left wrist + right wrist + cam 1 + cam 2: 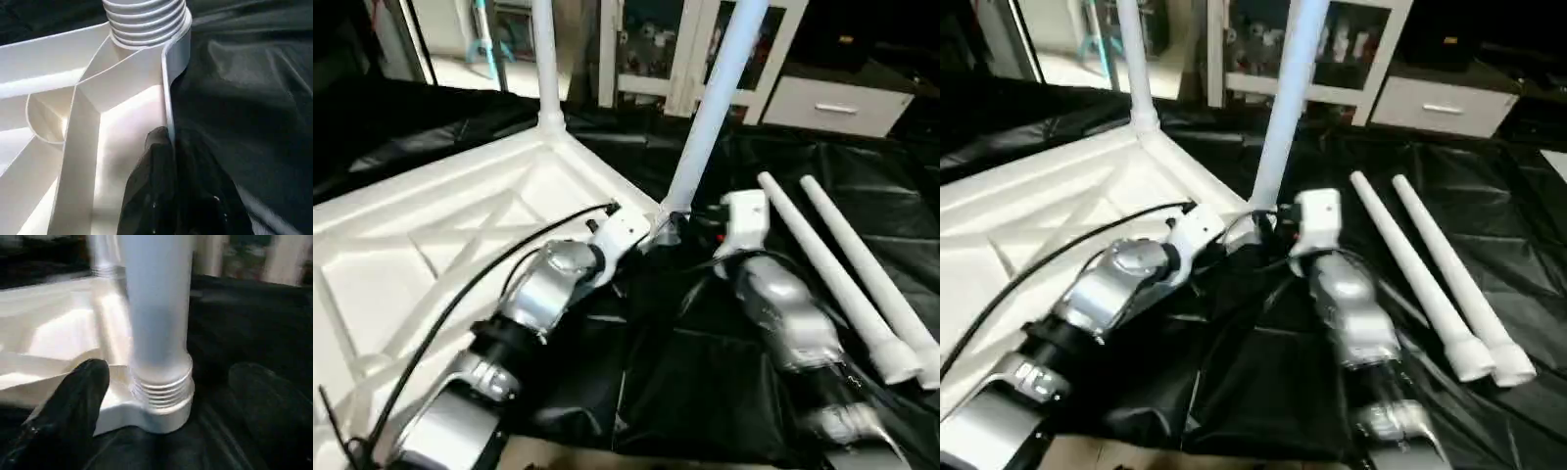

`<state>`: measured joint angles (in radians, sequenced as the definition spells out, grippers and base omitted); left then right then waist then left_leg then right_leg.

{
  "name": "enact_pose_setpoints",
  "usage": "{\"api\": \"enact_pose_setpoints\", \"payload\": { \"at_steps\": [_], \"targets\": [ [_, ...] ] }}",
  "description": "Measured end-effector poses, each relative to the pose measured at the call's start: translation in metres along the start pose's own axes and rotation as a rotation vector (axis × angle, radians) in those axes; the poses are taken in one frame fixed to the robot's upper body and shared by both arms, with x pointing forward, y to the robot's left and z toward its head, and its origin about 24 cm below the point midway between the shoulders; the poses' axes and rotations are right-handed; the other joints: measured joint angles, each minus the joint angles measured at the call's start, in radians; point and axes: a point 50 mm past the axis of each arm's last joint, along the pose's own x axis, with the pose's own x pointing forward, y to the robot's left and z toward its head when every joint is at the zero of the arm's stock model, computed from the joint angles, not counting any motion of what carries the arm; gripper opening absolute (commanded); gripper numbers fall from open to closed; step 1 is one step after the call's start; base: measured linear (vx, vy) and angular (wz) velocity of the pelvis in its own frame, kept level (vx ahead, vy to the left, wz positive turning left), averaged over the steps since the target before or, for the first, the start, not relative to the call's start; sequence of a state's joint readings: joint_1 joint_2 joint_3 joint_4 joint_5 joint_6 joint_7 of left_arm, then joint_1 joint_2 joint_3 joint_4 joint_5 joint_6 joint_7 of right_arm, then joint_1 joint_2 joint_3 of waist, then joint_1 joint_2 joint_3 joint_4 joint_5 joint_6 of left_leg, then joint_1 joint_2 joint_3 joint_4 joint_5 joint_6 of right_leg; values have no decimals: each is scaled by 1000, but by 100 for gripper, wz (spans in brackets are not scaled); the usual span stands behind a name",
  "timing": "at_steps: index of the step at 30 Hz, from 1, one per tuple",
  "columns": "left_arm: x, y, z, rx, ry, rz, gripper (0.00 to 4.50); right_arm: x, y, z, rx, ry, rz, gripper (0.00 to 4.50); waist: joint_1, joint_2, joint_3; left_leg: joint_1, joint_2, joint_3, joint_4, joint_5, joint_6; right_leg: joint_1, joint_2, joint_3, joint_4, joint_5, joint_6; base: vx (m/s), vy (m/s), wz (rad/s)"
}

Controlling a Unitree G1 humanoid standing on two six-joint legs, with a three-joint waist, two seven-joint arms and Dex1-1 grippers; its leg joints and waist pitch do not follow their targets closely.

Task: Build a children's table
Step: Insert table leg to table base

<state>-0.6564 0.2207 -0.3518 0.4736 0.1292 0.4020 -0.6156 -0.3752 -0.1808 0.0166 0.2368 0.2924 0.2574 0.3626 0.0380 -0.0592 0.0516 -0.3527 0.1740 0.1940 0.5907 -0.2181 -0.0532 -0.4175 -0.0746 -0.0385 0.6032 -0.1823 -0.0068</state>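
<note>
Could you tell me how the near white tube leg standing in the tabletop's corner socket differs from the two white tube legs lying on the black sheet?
The near white tube leg stands tilted in a corner socket of the white plastic tabletop; the two loose white tube legs lie flat, side by side, on the black sheet. The standing leg has the right gripper around its threaded base; the loose legs are untouched. All are long, white and tapered.

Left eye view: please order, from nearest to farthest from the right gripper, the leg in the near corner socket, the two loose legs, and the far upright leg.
1. Near-corner leg, just before the right gripper.
2. Loose legs, on the black sheet at its right.
3. Far upright leg, at the back corner, left.
</note>
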Motion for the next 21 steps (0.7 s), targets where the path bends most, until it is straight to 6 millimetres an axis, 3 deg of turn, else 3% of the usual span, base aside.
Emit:
{"api": "enact_pose_setpoints", "payload": {
  "at_steps": [4, 7, 11, 16, 21],
  "targets": [
    [-7, 0, -6, 27, -8, -54, 0, -18, -8, 4, -2, 17, 98, 442, 2, 0, 0, 1, 0, 1, 1, 0, 0, 1, -1, 0, 1, 0, 0, 0, 0, 0],
    [-13, -8, -8, 56, -34, -151, 0, -40, -23, 5, -64, 88, 201, 442, 16, 2, 0, 1, 0, 2, 1, 0, 0, 1, -2, 0, 1, 0, 0, 0, 0, 0],
    [-25, -16, -14, 107, -58, -288, 0, -56, -37, 8, -110, 154, 280, 442, 22, 3, 0, 1, 0, 2, 2, 0, 0, 1, -2, 0, 3, 0, 0, 0, 0, 0],
    [-31, -36, -14, 168, -83, -477, 0, -80, -46, 10, -129, 268, 418, 442, 55, 3, 0, 1, 1, 6, 5, 2, 2, 2, -5, -1, 6, -2, 0, 0, 0, 0],
    [-32, -38, -15, 168, -81, -502, 0, -94, -44, 14, -131, 333, 551, 442, 53, 3, 1, 1, 1, 6, 10, 3, 3, 3, -7, -1, 9, -1, 0, 0, 0, 0]
  ]
}}
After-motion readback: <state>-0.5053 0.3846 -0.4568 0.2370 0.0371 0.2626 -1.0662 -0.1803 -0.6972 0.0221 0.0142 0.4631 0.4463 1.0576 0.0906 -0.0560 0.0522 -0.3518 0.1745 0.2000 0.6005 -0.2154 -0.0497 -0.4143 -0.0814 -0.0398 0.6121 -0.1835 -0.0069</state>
